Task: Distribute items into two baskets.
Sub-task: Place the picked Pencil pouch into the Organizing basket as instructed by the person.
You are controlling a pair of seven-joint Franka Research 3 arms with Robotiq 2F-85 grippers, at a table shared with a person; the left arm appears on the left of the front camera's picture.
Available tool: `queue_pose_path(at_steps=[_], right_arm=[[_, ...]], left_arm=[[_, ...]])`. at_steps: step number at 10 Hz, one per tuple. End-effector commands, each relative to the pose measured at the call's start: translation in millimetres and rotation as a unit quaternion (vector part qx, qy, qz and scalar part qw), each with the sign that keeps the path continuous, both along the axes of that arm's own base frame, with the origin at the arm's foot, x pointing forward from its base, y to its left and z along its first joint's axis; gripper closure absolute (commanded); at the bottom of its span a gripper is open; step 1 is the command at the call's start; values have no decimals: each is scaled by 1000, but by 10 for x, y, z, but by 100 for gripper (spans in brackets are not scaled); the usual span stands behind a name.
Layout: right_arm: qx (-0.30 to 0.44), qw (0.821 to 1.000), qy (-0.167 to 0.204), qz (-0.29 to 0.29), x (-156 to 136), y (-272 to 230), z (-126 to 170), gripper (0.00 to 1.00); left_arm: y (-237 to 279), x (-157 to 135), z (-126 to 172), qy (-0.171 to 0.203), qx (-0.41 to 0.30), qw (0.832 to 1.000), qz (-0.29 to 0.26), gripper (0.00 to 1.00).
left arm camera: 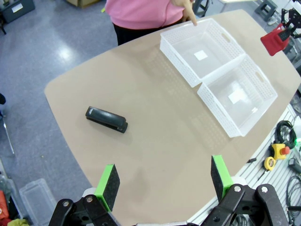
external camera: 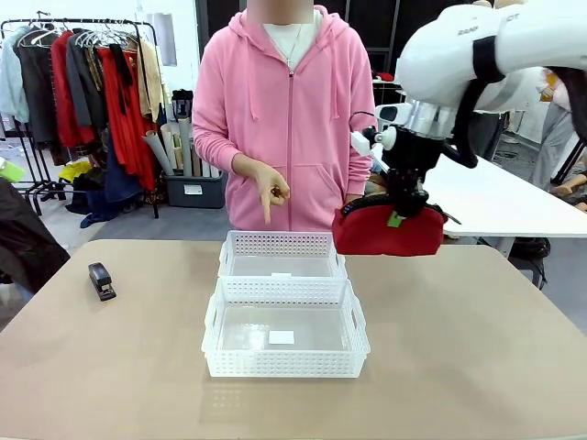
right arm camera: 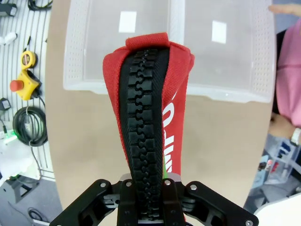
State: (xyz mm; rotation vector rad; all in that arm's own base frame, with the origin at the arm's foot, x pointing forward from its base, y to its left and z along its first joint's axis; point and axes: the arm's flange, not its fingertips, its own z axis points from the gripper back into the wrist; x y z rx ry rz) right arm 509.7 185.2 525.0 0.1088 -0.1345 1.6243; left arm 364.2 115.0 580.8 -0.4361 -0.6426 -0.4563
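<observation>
A red pouch (external camera: pixel 390 231) with a black zipper hangs above the table, right of the far basket (external camera: pixel 280 244), and my right gripper (external camera: pixel 396 216) is shut on its top edge. In the right wrist view the pouch (right arm camera: pixel 150 108) dangles from the gripper (right arm camera: pixel 146 186) over the table beside both white baskets (right arm camera: pixel 82 80) (right arm camera: pixel 225 89). The near basket (external camera: pixel 284 362) touches the far one. A small black stapler (external camera: pixel 101 280) lies at the table's left. My left gripper (left arm camera: pixel 163 181) is open high above the table, with the stapler (left arm camera: pixel 106 119) below it. The baskets (left arm camera: pixel 175 61) (left arm camera: pixel 214 113) lie farther off.
A person in a pink hoodie stands at the far side, one hand (external camera: pixel 269 191) pointing down at the far basket. A clothes rack (external camera: pixel 83 92) stands back left and a white table (external camera: pixel 495 197) back right. A yellow stop button (left arm camera: pixel 278 151) and cables lie beside the table.
</observation>
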Motion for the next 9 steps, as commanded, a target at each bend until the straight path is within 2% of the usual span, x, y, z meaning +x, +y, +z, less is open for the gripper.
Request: queue_pose_path(at_steps=[1, 7, 9], right_arm=[[-6, 1000, -15, 1, 160, 200, 41, 100], [-9, 997, -38, 64, 519, 893, -147, 100], [0, 997, -35, 66, 635, 1067, -231, 100]], left_arm=[[2, 3, 5, -4, -8, 1000, -4, 0], [2, 3, 5, -4, -8, 1000, -4, 0], [2, 3, 5, -4, -8, 1000, -4, 0]])
